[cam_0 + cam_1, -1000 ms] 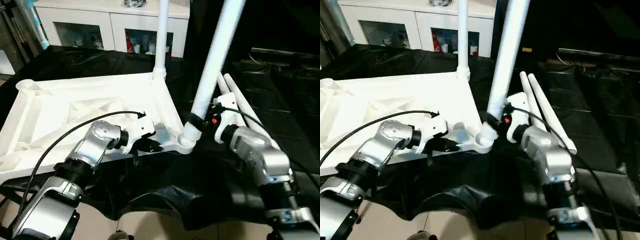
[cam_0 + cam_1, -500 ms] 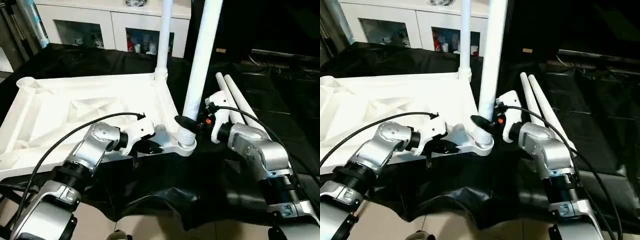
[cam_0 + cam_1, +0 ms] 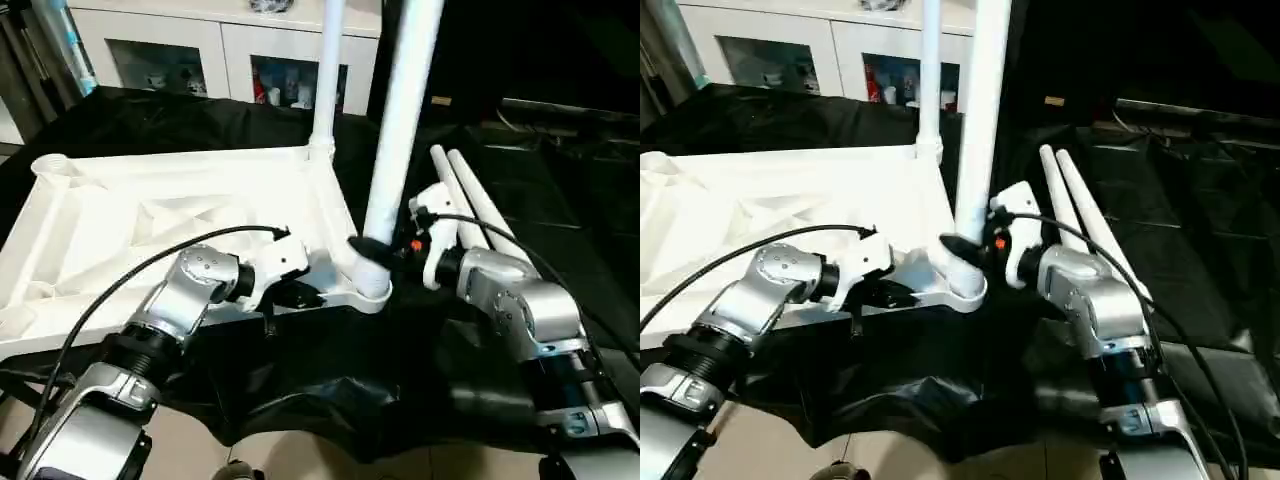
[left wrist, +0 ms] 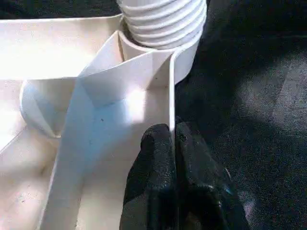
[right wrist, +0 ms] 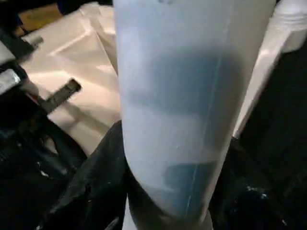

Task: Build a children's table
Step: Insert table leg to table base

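The children's table's white tabletop [image 3: 150, 215] lies underside up on black cloth. One leg [image 3: 325, 90] stands upright in its far right corner. My right gripper [image 3: 374, 250] is shut on a second leg [image 3: 400, 130] just above the near right corner socket [image 3: 368, 285]; it leans slightly right. Black fingers [image 5: 103, 182] flank this leg [image 5: 187, 96] in the right wrist view. My left gripper [image 3: 303, 296] is shut on the tabletop's near rim, its fingertips [image 4: 158, 143] pinching the thin wall [image 4: 170, 86] beside the leg's threaded end [image 4: 163, 19].
Two spare legs [image 3: 475, 205] lie side by side on the black cloth [image 3: 330, 370] to the right of my right arm. A white cabinet with glass doors [image 3: 220, 50] stands behind the work. Bare floor shows near the bottom edge.
My right gripper swung the held leg from a rightward tilt to nearly upright over the corner socket. The left gripper kept its hold.
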Motion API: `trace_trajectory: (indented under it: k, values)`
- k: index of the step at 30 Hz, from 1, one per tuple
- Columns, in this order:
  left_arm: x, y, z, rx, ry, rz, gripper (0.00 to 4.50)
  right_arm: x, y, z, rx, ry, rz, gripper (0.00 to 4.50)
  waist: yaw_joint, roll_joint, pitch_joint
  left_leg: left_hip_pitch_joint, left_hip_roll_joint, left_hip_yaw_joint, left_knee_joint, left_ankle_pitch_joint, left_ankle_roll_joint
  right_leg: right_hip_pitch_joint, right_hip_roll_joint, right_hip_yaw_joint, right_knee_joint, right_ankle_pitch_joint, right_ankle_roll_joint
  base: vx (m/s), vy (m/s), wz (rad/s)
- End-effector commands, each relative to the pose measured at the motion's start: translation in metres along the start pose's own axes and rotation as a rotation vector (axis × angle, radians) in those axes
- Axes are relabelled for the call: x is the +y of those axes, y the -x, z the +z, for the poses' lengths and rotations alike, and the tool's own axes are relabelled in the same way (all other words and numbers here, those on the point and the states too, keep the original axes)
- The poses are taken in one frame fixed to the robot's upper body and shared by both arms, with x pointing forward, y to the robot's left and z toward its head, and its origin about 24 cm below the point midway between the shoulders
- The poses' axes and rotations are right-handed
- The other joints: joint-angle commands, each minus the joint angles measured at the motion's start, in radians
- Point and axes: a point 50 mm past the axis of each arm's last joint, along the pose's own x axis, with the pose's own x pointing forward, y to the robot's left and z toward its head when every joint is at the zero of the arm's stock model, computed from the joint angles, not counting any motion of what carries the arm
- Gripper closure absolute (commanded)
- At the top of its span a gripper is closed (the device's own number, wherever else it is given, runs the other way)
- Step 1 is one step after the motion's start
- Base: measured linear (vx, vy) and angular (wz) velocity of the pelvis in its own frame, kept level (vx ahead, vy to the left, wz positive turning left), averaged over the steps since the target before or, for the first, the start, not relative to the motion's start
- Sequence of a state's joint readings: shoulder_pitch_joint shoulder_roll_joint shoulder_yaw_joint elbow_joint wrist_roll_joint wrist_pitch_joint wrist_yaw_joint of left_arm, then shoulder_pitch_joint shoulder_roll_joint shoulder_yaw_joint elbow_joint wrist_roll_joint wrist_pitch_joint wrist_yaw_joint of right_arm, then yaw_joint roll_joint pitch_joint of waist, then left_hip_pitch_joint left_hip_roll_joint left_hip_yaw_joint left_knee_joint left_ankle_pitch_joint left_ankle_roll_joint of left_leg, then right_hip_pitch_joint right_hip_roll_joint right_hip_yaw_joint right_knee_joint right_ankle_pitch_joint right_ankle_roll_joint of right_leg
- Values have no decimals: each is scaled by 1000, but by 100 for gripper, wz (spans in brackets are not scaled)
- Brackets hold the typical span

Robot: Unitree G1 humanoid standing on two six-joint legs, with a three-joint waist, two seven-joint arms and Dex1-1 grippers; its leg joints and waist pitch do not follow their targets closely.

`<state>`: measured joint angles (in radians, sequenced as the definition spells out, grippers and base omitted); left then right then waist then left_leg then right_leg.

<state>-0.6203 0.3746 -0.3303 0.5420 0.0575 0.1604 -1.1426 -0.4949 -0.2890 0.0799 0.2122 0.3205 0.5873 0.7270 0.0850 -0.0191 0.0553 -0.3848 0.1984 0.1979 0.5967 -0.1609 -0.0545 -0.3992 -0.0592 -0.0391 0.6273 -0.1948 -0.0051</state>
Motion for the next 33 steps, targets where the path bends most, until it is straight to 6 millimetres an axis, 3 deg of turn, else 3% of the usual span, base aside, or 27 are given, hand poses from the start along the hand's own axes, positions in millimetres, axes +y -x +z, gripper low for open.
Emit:
trace_trajectory:
  k: [1, 18, 22, 25, 28, 30, 33]
  values:
    - [0, 1, -2, 24, -6, 5, 450, 2, -1, -10, 47, -26, 14, 264, 2, 1, -66, 28, 35, -21, -73, -236, -27, 36, -81, 43, -82, -211, -185, 0, 0, 0]
    - [1, 2, -1, 21, -14, 18, 450, -3, -1, -11, -43, -56, -29, 264, 1, 5, -66, 28, 36, -22, -74, -248, -32, 35, -80, 43, -82, -196, -194, 0, 0, 0]
    - [2, 3, -2, 16, -13, 29, 450, -4, 6, -28, -100, -124, -48, 264, 4, 12, -67, 28, 36, -23, -75, -258, -33, 37, -82, 43, -82, -181, -197, 0, 0, 0]
    - [2, 3, -2, 14, -14, 34, 450, -4, 7, -34, -119, -144, -62, 264, 2, 10, -66, 28, 36, -23, -76, -266, -32, 36, -80, 41, -82, -184, -201, 0, 0, 0]
    - [3, 4, -1, 12, -13, 39, 450, -7, 12, -45, -157, -192, -91, 264, 2, 21, -65, 30, 36, -24, -77, -291, -37, 33, -81, 43, -86, -205, -203, 0, 0, 0]
    - [3, 4, -1, 12, -13, 40, 450, -7, 13, -47, -170, -209, -95, 264, 2, 19, -66, 29, 36, -25, -78, -290, -35, 36, -79, 42, -84, -193, -205, 0, 0, 0]
    - [4, 4, -1, 11, -12, 43, 450, -6, 16, -54, -194, -224, -107, 264, 2, 25, -66, 29, 36, -25, -77, -295, -35, 35, -80, 42, -85, -188, -210, 0, 0, 0]
